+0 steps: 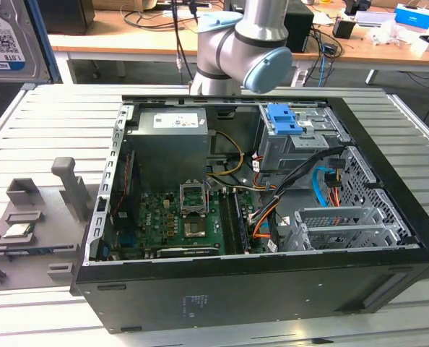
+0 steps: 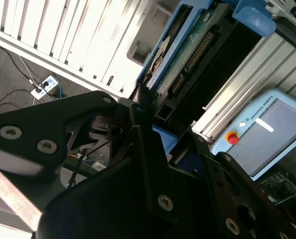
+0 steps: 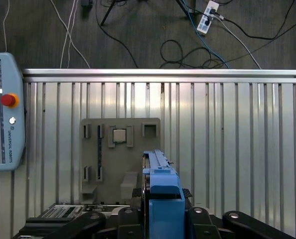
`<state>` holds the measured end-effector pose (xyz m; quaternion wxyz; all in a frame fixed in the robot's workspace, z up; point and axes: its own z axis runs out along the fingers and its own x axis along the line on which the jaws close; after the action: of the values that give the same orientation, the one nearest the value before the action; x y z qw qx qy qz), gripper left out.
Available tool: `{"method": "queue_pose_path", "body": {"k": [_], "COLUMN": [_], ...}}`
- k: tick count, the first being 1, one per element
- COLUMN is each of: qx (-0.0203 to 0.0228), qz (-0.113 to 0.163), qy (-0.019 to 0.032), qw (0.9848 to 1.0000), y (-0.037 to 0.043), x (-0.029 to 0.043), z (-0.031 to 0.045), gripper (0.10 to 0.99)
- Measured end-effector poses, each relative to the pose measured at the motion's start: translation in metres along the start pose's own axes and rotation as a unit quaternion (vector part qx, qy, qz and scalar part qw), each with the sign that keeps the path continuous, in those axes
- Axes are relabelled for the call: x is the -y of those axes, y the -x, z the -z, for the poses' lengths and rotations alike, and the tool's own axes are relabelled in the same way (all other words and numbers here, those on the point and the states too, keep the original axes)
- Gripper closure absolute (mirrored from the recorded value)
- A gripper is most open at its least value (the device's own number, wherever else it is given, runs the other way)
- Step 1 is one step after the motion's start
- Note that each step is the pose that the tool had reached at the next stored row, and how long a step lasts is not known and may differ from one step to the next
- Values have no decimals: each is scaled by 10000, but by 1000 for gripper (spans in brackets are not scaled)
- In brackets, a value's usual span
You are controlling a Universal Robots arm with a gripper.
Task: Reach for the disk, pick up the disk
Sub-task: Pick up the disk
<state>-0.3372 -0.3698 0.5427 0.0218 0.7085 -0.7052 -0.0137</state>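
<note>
Disk (image 3: 155,167) hangs up in the air on its thin edge, and the tool (image 3: 163,195) pinches it from both sides. In the first wrist view the bright blue bracket (image 3: 164,199) on its edge sits right between the black fingers (image 3: 198,219). In the second wrist view I can see its green board side (image 2: 188,55), with one black finger (image 2: 147,149) pressed against it.

In the exterior view the disk (image 1: 9,36) shows big and high up at the exterior view's left, with its white and blue label facing out. The grey and blue arm (image 1: 236,43) stands behind the open computer case (image 1: 272,289).

Down under the disk lies the ribbed metal tabletop (image 3: 227,149). A flat grey holder plate (image 3: 120,159) rests on it, and a small square silver chip (image 3: 119,135) sits in one of its pockets. The plate (image 1: 27,231) lies just beside the case, on the exterior view's left. A light blue control tablet with a red button (image 3: 3,114) lies near the plate. Inside the case, a blue latch piece (image 1: 283,119) sits on top of the grey drive cage (image 1: 294,148).
</note>
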Motion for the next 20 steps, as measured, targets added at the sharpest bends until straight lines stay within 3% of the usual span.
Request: {"method": "queue_pose_path", "body": {"k": [20], "qx": [0], "qz": [0], "qy": [4], "qw": [10000], "y": [16], "x": [617], "z": [31], "gripper": [722]}}
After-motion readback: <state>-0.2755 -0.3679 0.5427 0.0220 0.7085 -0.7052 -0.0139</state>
